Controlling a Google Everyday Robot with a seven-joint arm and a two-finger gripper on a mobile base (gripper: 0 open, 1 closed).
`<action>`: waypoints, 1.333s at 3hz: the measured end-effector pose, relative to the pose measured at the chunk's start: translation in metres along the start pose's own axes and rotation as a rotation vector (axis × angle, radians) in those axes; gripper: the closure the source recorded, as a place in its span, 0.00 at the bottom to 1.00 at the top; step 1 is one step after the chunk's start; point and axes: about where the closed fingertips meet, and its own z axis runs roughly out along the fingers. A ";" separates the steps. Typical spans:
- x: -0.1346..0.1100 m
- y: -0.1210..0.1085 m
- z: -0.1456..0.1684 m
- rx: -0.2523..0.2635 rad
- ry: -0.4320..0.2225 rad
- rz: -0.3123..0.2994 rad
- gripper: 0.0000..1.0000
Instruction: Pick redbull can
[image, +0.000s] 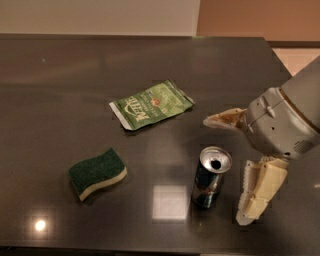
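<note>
The redbull can stands upright on the dark table, right of centre near the front, its silver top with the pull-tab hole facing up. My gripper is just right of the can and open. One cream finger reaches out above and behind the can. The other finger hangs to the can's right. The can is beside the gap between them and not touched.
A green snack bag lies flat in the middle of the table. A green and yellow sponge lies at the front left. The table's front edge is close below the can.
</note>
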 end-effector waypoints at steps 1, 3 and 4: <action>-0.003 -0.001 0.004 -0.017 -0.021 -0.004 0.16; -0.015 -0.002 0.004 -0.051 -0.056 -0.008 0.62; -0.028 -0.002 -0.003 -0.070 -0.076 -0.013 0.86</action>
